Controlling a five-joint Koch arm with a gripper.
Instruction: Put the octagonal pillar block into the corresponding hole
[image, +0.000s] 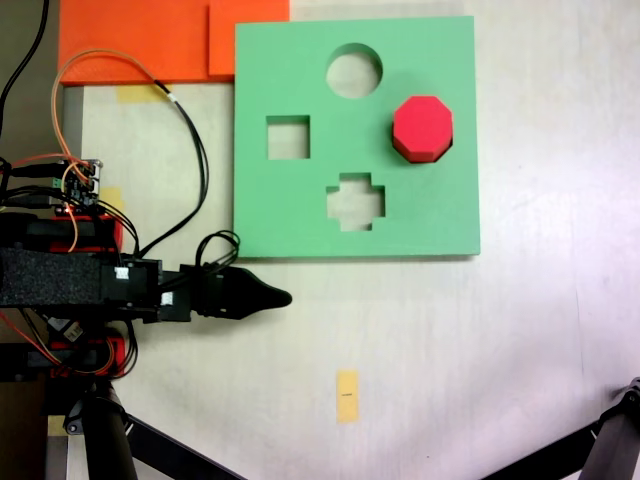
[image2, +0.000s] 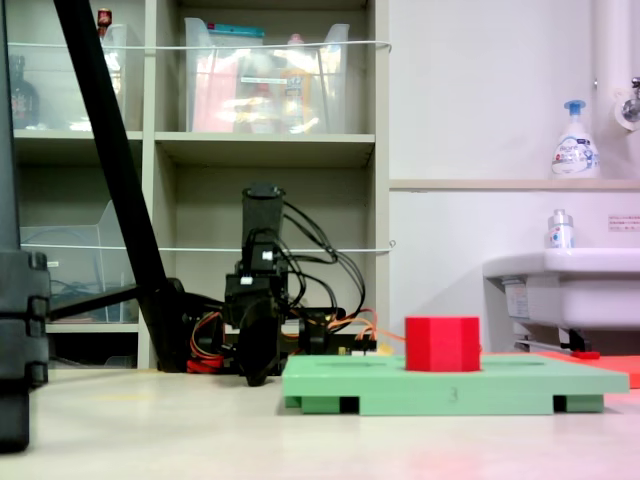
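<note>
My pincer lies closed and empty beside the green board, well apart from the octagonal pillar block seated in its hole.

lab/workroom | storage shelves | sink | soap bottle

Octagonal pillar block in board, hand well apart.
</note>
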